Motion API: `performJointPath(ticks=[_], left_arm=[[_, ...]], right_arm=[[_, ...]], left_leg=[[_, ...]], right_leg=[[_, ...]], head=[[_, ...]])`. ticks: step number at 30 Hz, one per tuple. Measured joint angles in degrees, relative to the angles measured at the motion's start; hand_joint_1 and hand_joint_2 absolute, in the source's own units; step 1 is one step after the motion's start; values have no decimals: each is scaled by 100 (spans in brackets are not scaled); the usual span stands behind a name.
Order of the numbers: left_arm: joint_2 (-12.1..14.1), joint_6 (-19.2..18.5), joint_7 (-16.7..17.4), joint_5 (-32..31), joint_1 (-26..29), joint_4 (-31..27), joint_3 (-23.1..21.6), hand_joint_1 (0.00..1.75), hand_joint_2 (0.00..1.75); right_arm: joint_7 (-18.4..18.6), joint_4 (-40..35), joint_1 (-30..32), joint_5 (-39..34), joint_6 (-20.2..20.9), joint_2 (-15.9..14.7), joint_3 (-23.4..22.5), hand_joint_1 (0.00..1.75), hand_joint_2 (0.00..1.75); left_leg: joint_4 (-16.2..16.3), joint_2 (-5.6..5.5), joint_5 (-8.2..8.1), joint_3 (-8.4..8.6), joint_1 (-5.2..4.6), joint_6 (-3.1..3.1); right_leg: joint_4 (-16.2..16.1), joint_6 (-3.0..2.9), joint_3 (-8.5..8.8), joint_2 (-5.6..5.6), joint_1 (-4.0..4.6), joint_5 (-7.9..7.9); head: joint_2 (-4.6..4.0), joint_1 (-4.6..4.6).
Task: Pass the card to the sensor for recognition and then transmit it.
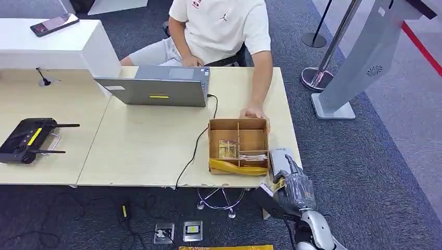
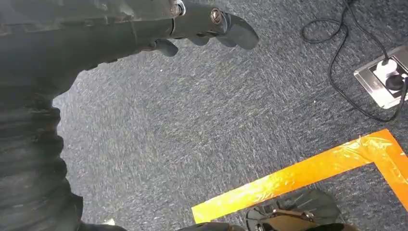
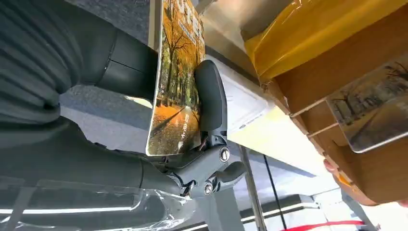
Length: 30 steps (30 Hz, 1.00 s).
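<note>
Head view: my right hand [image 1: 293,183] sits in the lower right of the frame, just off the near right corner of the table [image 1: 146,151], grasping the card [image 1: 278,184]. The right wrist view shows the hold plainly: the card [image 3: 174,82], printed with an autumn tree scene, is pinched between my thumb and the dark fingers [image 3: 210,96], standing on edge beside the hand.

The sensor [image 1: 280,157], a flat white pad, lies on the table just beyond my hand, right of the cardboard box [image 1: 238,146] with its compartments and yellow tape along the near edge. A person [image 1: 224,31] sits at the far side behind a laptop [image 1: 156,91], one hand resting on the box's far rim.

My left hand [image 2: 202,24] hangs over the carpet in the left wrist view, fingers spread and loose with nothing in them, near the orange floor tape [image 2: 298,173].

As I judge it, the card is picked up and brought close to the sensor, but I cannot tell whether it has been read. Presenting it flat over the pad appears to be the step in hand; passing it on, probably to the person, is left to do.
</note>
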Motion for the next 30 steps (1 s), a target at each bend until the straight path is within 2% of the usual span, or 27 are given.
performJointPath(ticks=[8, 12, 17, 30], left_arm=[[0, 15, 11, -7, -1, -2, -55, 0, 175], [2, 15, 63, 0, 1, -2, -81, 0, 175], [0, 18, 85, 63, 2, -15, -81, 0, 175], [0, 22, 85, 116, 3, -48, -81, 0, 175]], right_arm=[[105, 138, -163, 181, -492, 48, -242, 175, 175], [254, 166, -355, 195, -557, 41, -464, 175, 175], [243, 221, -567, 168, -651, 0, -667, 175, 175], [243, 312, -826, 105, -666, -76, -852, 175, 175]], left_leg=[[0, 2, 0, 1, -1, 0], [1, 2, 1, 2, -1, 0], [1, 2, 0, 2, -1, 0], [1, 1, 0, 1, -1, 0]], right_leg=[[0, 0, 0, 1, -1, 0], [0, 1, 0, 3, -1, 1], [0, 0, 0, 4, -1, 1], [0, 0, 0, 3, -1, 1]], head=[[0, 0], [0, 0], [0, 0], [0, -2]])
